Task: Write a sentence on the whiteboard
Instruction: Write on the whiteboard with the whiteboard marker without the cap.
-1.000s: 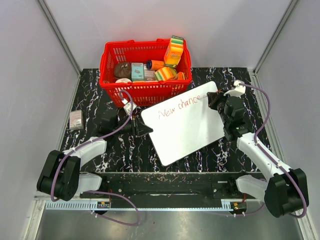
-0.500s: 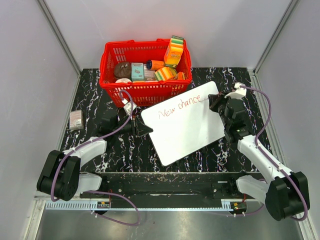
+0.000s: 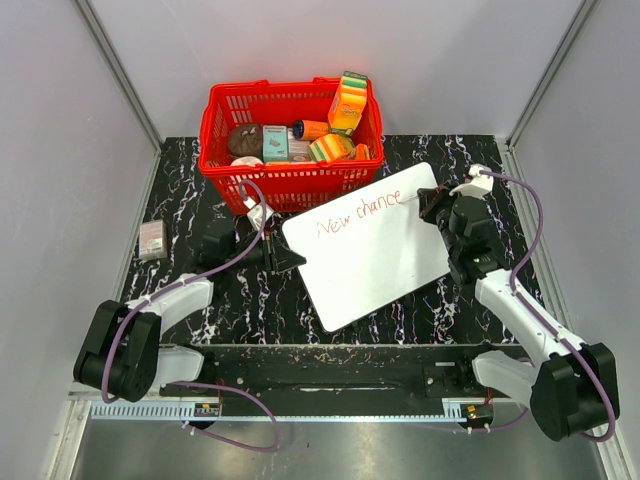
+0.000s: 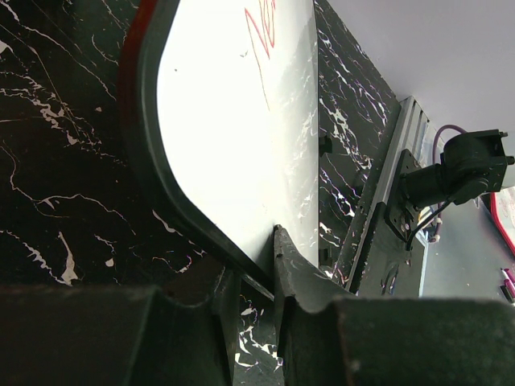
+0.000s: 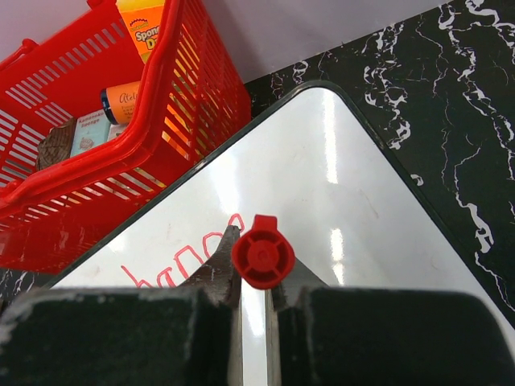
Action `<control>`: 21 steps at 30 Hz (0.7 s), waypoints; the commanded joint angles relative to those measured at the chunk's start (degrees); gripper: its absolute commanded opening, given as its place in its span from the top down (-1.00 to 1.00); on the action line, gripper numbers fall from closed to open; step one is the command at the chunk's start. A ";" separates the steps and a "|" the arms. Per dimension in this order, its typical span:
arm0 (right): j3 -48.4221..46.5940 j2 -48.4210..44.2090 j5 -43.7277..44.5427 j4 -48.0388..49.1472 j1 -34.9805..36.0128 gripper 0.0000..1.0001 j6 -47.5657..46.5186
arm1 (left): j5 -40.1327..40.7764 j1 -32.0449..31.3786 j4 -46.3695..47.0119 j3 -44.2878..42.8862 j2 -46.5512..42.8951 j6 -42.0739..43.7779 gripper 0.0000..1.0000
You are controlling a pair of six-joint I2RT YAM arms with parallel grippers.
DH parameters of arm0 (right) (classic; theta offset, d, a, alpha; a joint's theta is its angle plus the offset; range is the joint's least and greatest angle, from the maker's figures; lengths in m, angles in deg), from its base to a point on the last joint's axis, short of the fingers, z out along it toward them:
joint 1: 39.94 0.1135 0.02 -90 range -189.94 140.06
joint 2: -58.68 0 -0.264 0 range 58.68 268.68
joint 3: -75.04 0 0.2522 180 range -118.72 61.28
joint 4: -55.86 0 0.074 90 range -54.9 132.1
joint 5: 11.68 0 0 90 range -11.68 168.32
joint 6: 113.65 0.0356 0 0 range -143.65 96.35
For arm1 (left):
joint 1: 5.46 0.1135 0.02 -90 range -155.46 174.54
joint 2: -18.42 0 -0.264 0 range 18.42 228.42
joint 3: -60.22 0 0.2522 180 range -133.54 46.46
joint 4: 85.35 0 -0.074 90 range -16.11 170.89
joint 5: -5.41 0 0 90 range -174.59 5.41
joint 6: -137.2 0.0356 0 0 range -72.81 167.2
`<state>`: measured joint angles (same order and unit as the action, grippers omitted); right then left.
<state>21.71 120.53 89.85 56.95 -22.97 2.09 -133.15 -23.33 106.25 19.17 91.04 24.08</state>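
The left gripper (image 3: 290, 259) pinches the whiteboard (image 3: 372, 262) at its 9 o'clock edge, jaws nearly closed on it. The board is held up over the table (image 3: 412, 312), with a red basket (image 3: 310, 185) at its 12 o'clock. The sentence (image 3: 358, 213) reads "New chance". At 2 o'clock the right gripper (image 3: 428, 204), jaws tight, grips a red marker (image 5: 261, 252).

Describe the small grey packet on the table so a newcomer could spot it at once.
Find the red basket at the back of the black marbled table. Look left of its near corner, to the table's left edge: the small grey packet lies there alone. Unlike the colourful basket goods, it is dull grey.
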 commanded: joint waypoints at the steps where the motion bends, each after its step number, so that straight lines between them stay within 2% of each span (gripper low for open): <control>1: -3.14 1.08 2.44 0.18 -0.36 1.00 -1.57 | 0.83 -2.00 -3.22 0.48 1.56 10.37 1.00; 13: -5.07 -2.96 3.85 -1.14 -0.45 1.00 -2.09 | 0.74 -2.08 -3.30 0.31 1.65 10.46 1.00; 21: -7.09 -0.15 4.47 -0.53 -0.71 1.00 -2.44 | 0.57 -2.17 -3.30 0.39 1.56 10.46 1.00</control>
<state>17.82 119.26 92.45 55.49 -23.14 0.60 -133.19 -23.48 106.47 19.04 91.04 24.50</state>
